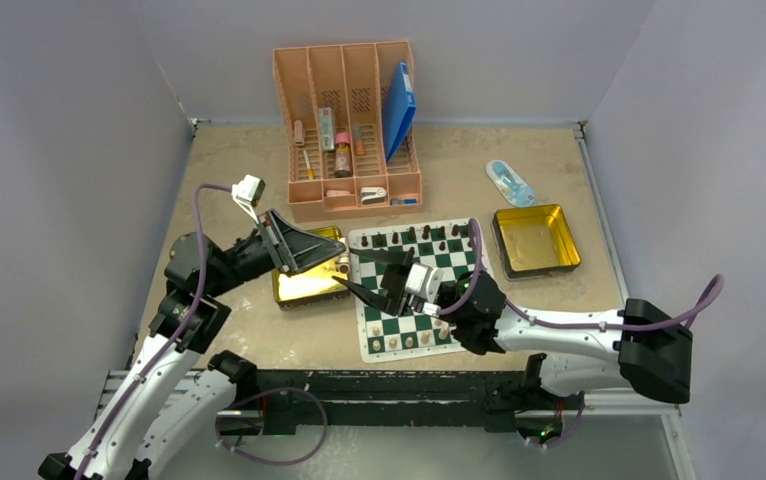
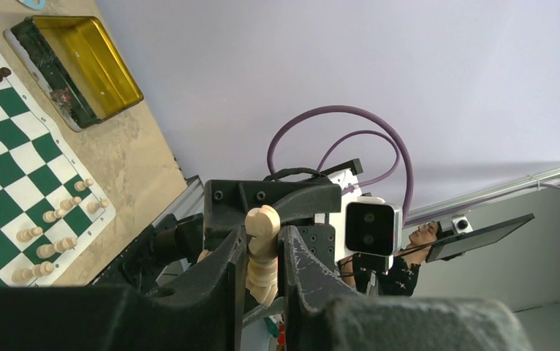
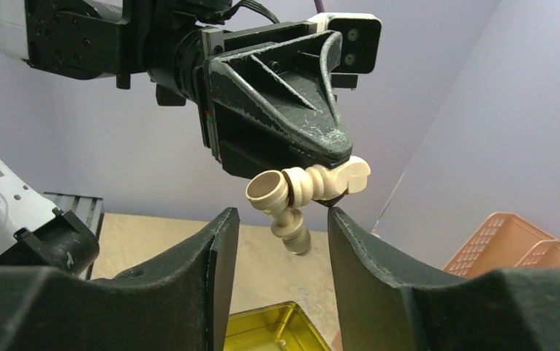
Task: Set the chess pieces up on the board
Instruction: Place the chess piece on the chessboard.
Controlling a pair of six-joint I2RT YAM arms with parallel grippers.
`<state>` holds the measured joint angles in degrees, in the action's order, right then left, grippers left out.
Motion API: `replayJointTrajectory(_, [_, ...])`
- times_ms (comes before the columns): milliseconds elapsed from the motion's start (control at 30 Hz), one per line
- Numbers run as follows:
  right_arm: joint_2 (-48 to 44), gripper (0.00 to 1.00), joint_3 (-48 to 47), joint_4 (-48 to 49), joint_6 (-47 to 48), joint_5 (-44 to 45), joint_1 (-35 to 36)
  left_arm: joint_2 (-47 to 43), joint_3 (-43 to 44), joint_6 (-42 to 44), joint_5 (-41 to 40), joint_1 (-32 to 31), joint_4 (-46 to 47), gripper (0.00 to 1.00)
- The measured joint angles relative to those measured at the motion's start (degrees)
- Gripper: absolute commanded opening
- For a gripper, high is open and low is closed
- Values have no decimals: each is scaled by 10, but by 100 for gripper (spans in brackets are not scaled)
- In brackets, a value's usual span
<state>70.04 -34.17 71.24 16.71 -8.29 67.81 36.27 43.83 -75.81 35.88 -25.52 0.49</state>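
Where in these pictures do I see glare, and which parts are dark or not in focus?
Top external: soft, even light, no hard shadows; the gold tin left of the board gleams. Left wrist: the left end effector is dark and soft at the bottom, the pale piece it grips is sharp. Right wrist: the right end effector is blurred up close.

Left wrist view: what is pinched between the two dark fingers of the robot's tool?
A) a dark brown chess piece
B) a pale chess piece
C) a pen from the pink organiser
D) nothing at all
B: a pale chess piece sits clamped between the two fingers of the left tool, its light wood plain against the black plastic.
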Motion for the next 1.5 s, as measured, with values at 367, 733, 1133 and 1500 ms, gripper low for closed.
replayJointTrajectory(367, [16,7,-1,11,0,-3,0,12,0,10,4,0,24,0])
replayJointTrajectory(733, [-76,1,68,-33,-114,43,0,81,11,188,75,0,110,2])
replayJointTrajectory(1133, [-342,4,64,-384,-292,171,0,104,-29,561,176,-1,200,0])
replayJointTrajectory(1500, [-461,3,-74,-622,-392,298,-2,357,-100,656,106,-137,395,0])
